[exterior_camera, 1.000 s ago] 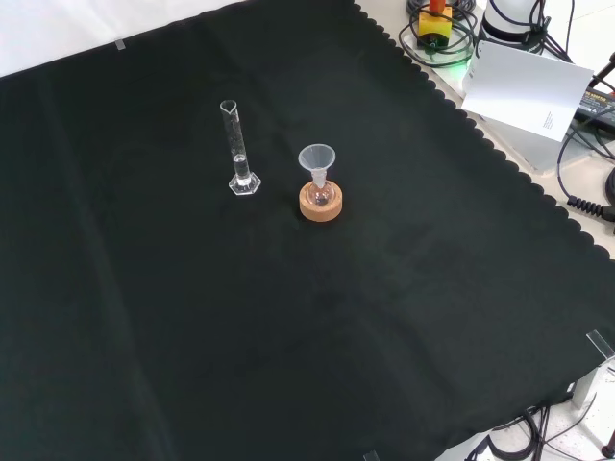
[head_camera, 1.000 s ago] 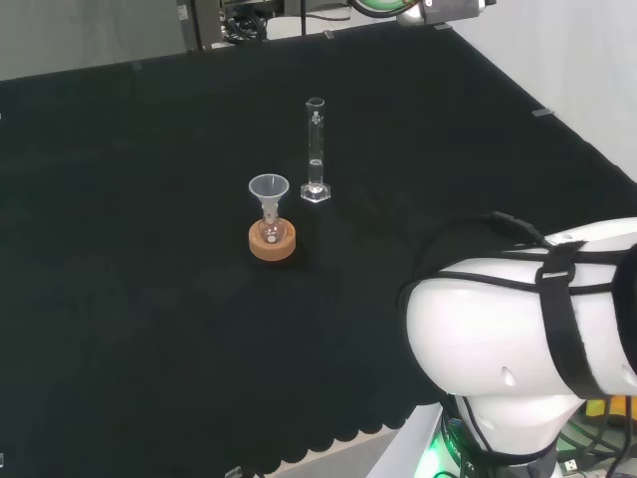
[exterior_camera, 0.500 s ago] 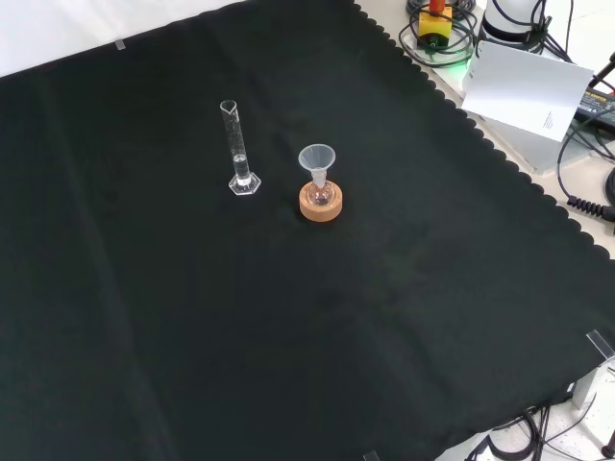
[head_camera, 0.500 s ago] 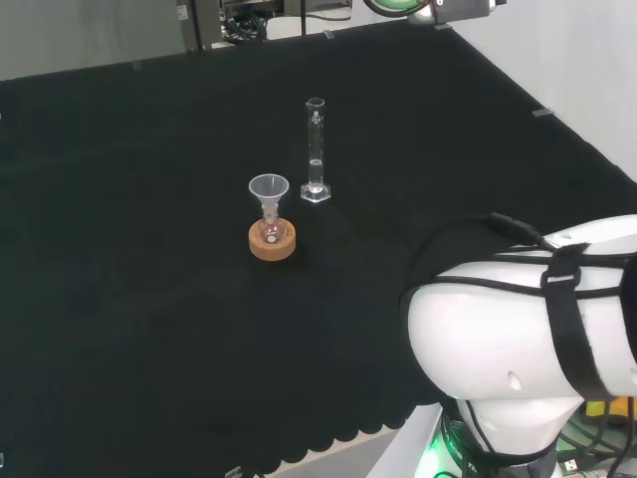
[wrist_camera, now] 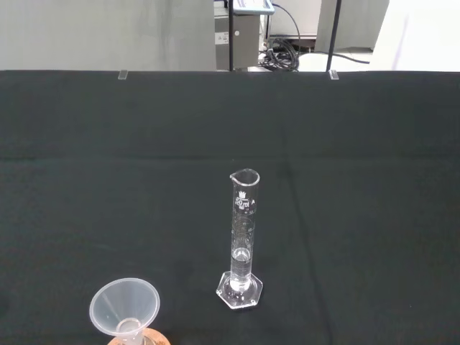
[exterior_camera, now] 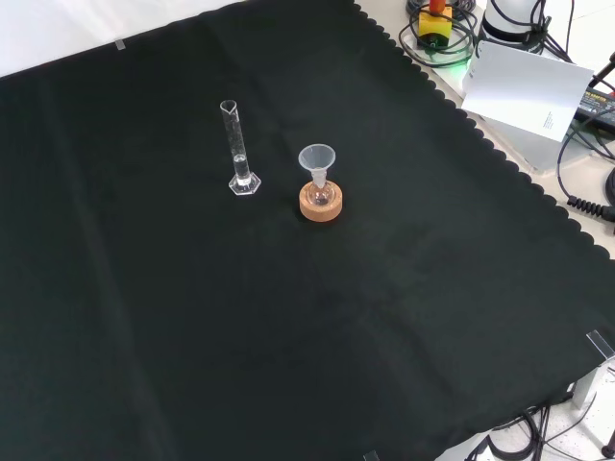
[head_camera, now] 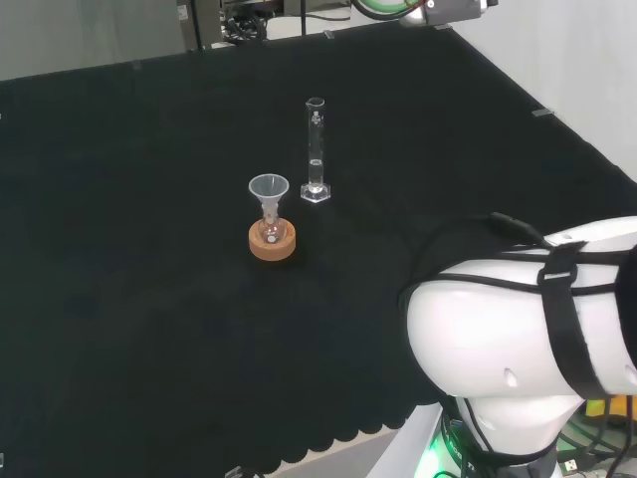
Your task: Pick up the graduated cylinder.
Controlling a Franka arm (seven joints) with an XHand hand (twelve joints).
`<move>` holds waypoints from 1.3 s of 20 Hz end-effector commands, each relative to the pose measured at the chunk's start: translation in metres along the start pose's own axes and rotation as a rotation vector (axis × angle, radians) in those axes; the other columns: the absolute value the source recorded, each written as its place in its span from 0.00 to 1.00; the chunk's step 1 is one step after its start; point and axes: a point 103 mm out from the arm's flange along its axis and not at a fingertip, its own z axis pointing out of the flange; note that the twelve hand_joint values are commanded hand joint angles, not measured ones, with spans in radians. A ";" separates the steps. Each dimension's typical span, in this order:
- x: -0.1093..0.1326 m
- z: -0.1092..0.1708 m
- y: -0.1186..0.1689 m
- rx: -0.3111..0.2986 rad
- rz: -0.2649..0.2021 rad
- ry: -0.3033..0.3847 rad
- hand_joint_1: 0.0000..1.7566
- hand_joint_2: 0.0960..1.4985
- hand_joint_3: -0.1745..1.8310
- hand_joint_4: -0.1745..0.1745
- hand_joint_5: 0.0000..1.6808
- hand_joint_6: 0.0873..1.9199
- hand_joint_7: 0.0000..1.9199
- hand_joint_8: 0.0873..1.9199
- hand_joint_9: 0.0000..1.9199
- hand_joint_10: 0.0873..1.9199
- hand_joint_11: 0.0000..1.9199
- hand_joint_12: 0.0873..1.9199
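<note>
The graduated cylinder (head_camera: 316, 147) is a slim clear tube on a hexagonal foot, standing upright on the black cloth (head_camera: 119, 199). In the front view the cylinder (exterior_camera: 237, 149) stands left of the flask, and in the wrist view the cylinder (wrist_camera: 241, 241) stands alone with cloth all round it. A little clear liquid seems to sit at its bottom. Nothing touches it.
A small flask with a clear funnel (head_camera: 269, 189) in its neck rests on a cork ring (head_camera: 272, 241) beside the cylinder; the funnel (exterior_camera: 316, 158) and cork ring (exterior_camera: 320, 203) also show from the front. The arm's white link (head_camera: 528, 329) stands at the head view's right. Cables and a white sheet (exterior_camera: 528, 86) lie off the cloth.
</note>
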 end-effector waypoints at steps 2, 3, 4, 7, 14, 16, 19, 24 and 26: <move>-0.012 0.025 0.020 0.027 0.065 0.028 0.00 0.90 0.12 0.50 0.12 0.00 0.00 0.21 0.26 0.00 0.09 0.70; -0.015 0.031 0.023 0.032 0.072 0.030 0.00 0.90 0.12 0.50 0.12 0.00 0.00 0.21 0.26 0.00 0.09 0.70; -0.018 0.036 0.026 0.042 0.078 0.027 0.00 0.90 0.12 0.50 0.12 0.00 0.00 0.21 0.26 0.00 0.09 0.70; -0.026 0.052 0.037 0.054 0.089 0.034 0.00 0.90 0.12 0.49 0.12 0.00 0.00 0.21 0.26 0.00 0.09 0.70; -0.056 0.103 0.078 0.084 0.102 0.071 0.00 0.89 0.11 0.48 0.13 0.00 0.00 0.22 0.27 0.00 0.09 0.70; -0.066 0.118 0.093 0.088 0.095 0.095 0.00 0.89 0.11 0.48 0.13 0.00 0.01 0.22 0.27 0.00 0.09 0.70; -0.078 0.139 0.112 0.070 0.086 0.128 0.00 0.89 0.11 0.48 0.13 0.00 0.01 0.23 0.27 0.00 0.09 0.70; -0.084 0.173 0.134 0.076 0.052 0.154 0.01 0.88 0.11 0.46 0.14 0.00 0.03 0.27 0.23 0.16 0.12 0.69; -0.084 0.188 0.140 0.090 0.043 0.163 0.02 0.87 0.11 0.45 0.14 0.00 0.03 0.28 0.20 0.25 0.12 0.69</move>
